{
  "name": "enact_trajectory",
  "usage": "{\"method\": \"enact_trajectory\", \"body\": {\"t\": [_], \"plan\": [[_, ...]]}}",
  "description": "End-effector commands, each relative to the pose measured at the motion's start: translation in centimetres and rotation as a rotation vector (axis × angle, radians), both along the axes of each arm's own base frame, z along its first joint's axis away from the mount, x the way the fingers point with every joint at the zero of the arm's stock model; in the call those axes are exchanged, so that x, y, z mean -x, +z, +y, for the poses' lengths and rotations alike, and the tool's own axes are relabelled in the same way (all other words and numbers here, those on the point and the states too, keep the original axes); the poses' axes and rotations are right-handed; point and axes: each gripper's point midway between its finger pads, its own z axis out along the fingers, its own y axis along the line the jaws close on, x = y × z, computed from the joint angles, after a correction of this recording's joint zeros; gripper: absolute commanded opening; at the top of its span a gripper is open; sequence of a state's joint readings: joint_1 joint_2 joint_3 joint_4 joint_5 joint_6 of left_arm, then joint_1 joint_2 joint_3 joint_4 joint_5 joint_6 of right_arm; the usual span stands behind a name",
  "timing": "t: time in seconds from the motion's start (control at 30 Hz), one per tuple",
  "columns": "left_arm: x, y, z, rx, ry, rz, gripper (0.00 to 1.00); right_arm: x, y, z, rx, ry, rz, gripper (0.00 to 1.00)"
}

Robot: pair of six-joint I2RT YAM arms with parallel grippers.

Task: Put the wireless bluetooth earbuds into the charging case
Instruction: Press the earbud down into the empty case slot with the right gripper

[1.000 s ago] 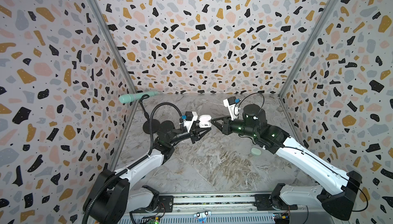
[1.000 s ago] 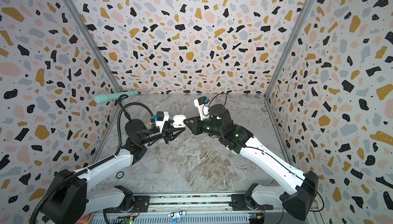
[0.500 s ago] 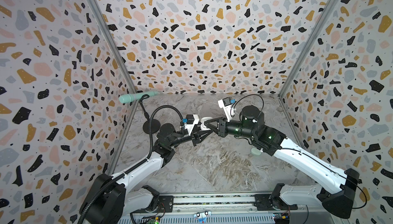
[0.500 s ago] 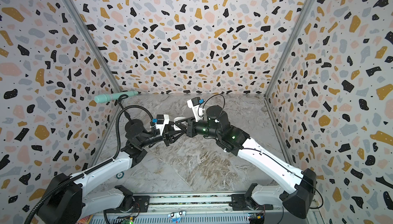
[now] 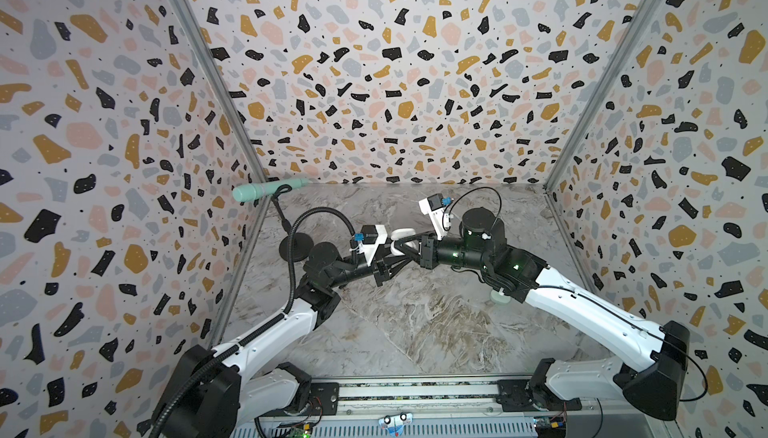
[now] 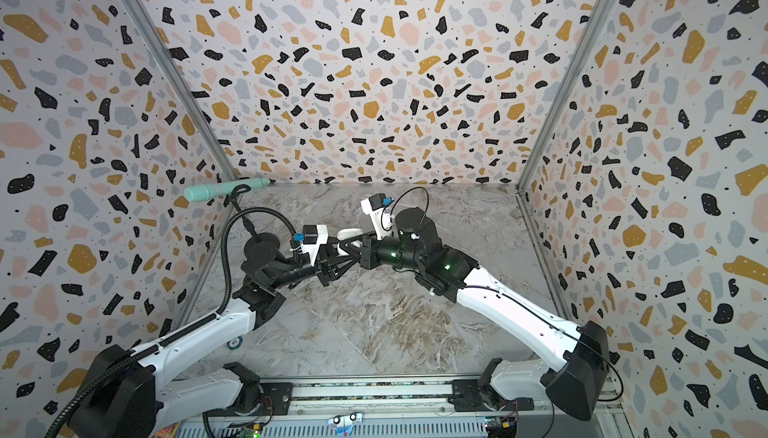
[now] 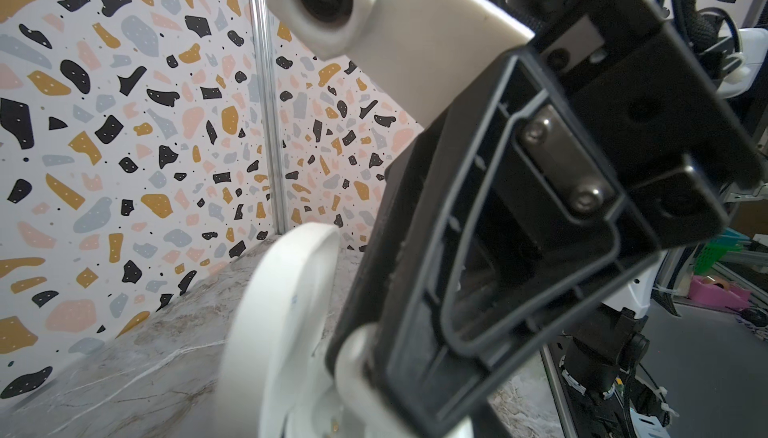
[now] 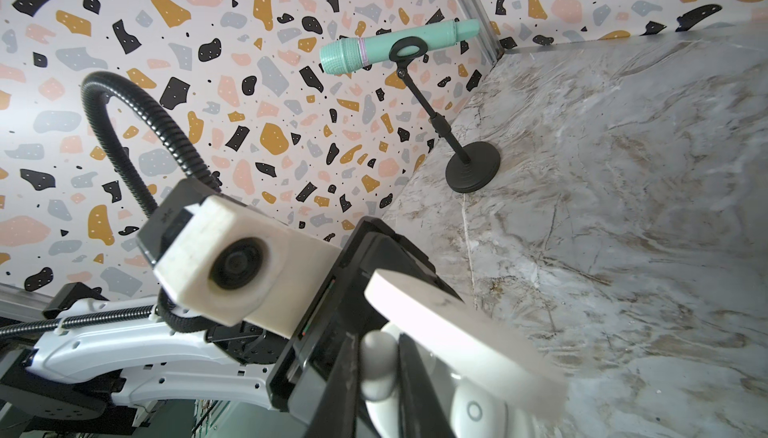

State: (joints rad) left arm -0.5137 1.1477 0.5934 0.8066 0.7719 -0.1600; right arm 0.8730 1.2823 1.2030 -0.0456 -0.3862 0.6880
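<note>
Left gripper (image 5: 398, 247) grips the open case (image 5: 402, 233); wrist views alone show right gripper (image 8: 378, 344) pinching an earbud (image 8: 376, 369).

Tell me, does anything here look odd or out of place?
Nothing looks spilled or broken. One oddity: a mint-green microphone on a small stand in the back left corner, which seems unrelated to the job. The open white case is held up in the air, not on the table.
</note>
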Motion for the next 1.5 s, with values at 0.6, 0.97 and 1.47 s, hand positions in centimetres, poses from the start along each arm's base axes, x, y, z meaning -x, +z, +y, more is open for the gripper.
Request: {"method": "enact_trajectory", "body": {"t": [0.6, 0.97, 1.47], "plan": [[0.9, 2.2, 0.4, 0.034, 0.010, -0.096, 0.13, 0.1, 0.1, -1.0, 0.039, -0.046, -0.001, 0.24], [0.8, 2.1, 0.4, 0.031, 0.013, -0.096, 0.13, 0.1, 1.5, -2.1, 0.048, -0.080, -0.029, 0.32], [1.0, 2.3, 0.4, 0.032, 0.006, -0.101, 0.13, -0.2, 2.4, -1.5, 0.042, -0.064, -0.053, 0.35]]}}
